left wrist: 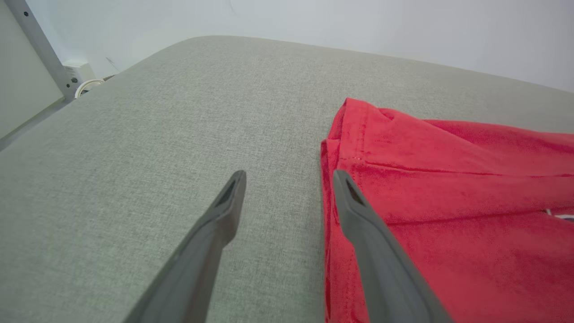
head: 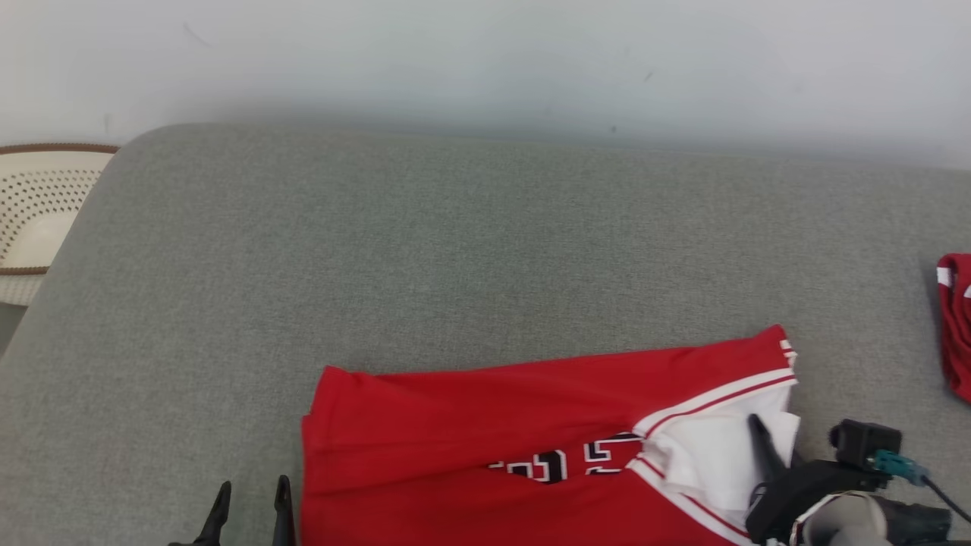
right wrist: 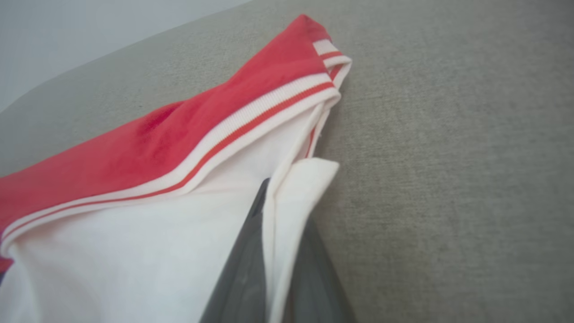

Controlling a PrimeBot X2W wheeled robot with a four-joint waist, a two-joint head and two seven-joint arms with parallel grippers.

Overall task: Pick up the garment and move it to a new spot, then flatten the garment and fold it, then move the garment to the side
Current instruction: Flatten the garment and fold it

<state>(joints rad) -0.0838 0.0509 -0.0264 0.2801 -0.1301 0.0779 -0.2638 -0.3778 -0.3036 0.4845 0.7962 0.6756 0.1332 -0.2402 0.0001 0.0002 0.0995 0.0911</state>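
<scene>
At the bottom left of the head view the left gripper (head: 254, 483) hangs with its fingers spread wide and nothing between them. In its wrist view the left gripper (left wrist: 289, 176) straddles the garment's (left wrist: 448, 179) left edge, one finger over bare grey surface (left wrist: 134, 157) and the other over red cloth.

At the lower right of the head view the right gripper (head: 758, 432) is closed on the garment's white inner layer. In the right wrist view the gripper (right wrist: 273, 197) pinches a folded white edge of the garment (right wrist: 157, 134) between both fingers.

The garment (head: 493, 409) lies at the bottom centre, its lower part cut off by the frame. It is a red jersey with black-and-white numerals and white-and-red striped trim, its right end turned open to show white lining.

The surface (head: 455, 243) stretches bare above and to the left of the garment, up to its rounded far edge against the pale wall (head: 485, 61).

A second red cloth (head: 956, 326) sits at the right edge. A cream perforated basket (head: 38, 212) with a brown rim stands beyond the upper left corner; what it holds cannot be told.
</scene>
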